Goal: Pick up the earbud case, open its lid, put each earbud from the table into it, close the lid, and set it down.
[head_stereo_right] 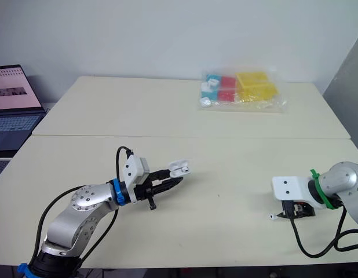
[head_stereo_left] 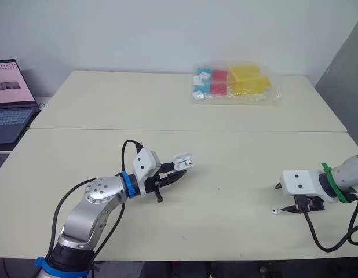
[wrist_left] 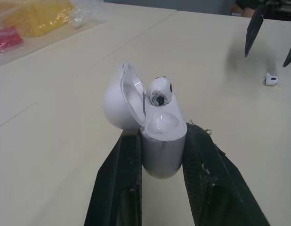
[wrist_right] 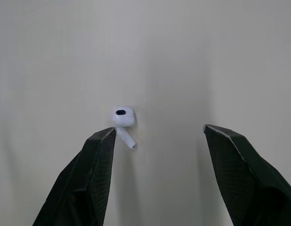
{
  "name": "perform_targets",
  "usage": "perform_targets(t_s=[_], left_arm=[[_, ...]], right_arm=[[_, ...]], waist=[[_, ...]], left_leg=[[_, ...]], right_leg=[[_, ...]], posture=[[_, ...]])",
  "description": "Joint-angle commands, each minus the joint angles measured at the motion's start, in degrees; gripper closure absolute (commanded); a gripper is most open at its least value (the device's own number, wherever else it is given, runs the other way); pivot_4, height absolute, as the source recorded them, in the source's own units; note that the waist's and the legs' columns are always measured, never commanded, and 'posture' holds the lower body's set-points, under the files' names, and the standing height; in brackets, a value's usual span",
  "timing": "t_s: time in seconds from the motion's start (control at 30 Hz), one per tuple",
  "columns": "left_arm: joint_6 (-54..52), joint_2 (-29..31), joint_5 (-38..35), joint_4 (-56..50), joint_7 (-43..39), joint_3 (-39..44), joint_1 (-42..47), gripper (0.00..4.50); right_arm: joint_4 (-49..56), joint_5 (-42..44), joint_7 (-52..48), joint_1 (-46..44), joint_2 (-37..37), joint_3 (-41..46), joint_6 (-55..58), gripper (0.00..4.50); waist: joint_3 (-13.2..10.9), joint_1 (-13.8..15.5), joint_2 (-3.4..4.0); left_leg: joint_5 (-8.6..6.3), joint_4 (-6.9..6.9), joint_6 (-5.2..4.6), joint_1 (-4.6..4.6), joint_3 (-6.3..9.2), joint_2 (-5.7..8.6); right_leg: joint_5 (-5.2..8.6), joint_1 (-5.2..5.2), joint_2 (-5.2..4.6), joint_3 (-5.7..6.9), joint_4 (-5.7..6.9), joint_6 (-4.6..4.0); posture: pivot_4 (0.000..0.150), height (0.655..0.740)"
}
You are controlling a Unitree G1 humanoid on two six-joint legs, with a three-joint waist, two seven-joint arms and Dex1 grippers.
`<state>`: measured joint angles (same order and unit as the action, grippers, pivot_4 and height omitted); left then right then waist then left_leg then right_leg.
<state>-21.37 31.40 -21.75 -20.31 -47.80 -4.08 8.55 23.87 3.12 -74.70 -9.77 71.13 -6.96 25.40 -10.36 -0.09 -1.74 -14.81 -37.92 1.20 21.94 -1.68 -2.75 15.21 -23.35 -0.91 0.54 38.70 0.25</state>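
- While the left arm bends at the elbow and its forearm reaches forward and inward over the pale beige desk [head_stereo_left: 237,150], the left gripper [head_stereo_left: 179,174] pinches the white rounded earbud case [wrist_left: 160,157] by its lower body, with one black finger pressed on each side.
- The case's lid [wrist_left: 117,106] is swung open to one side. One white earbud [wrist_left: 159,92] sits head-up in a socket, and the socket beside it is bare.
- The right arm comes in from the desk's right edge with its forearm low over the surface. The right gripper [wrist_right: 158,128] points down at the desk with its fingers spread wide.
- A second small white earbud [wrist_right: 124,117] lies on the desk just beside one fingertip, with its stem angled towards that finger.
- Well behind both arms, a clear plastic bag of yellow, red and blue blocks [head_stereo_left: 237,84] rests on the far part of the desk.
- An open laptop [head_stereo_left: 11,98] stands off the desk's left edge.
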Motion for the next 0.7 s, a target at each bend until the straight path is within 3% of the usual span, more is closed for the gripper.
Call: perform_targets(t_s=[0.03, 0.7], left_arm=[[0.37, -0.06, -0.70, -2.73, 0.41, 0.49, -0.04, 3.70], [0.60, 0.01, -0.63, -2.86, 0.81, 0.26, -0.02, 3.70]], right_arm=[[2.53, -1.14, -0.46, -0.55, 0.49, -1.18, -1.56, 1.42], [-2.83, -9.02, -4.24, -7.31, -2.95, -12.01, -5.28, 1.42]], waist=[[0.00, 0.00, 0.00], [0.00, -0.04, 0.00]], left_leg=[[0.00, 0.00, 0.00, 0.00, 0.00, 0.02], [0.00, 0.01, 0.00, 0.03, 0.01, 0.05]], right_leg=[[0.00, 0.00, 0.00, 0.01, 0.00, 0.00], [0.03, -0.02, 0.01, 0.03, -0.02, 0.02]], posture=[[0.150, 0.7400], [0.150, 0.7400]])
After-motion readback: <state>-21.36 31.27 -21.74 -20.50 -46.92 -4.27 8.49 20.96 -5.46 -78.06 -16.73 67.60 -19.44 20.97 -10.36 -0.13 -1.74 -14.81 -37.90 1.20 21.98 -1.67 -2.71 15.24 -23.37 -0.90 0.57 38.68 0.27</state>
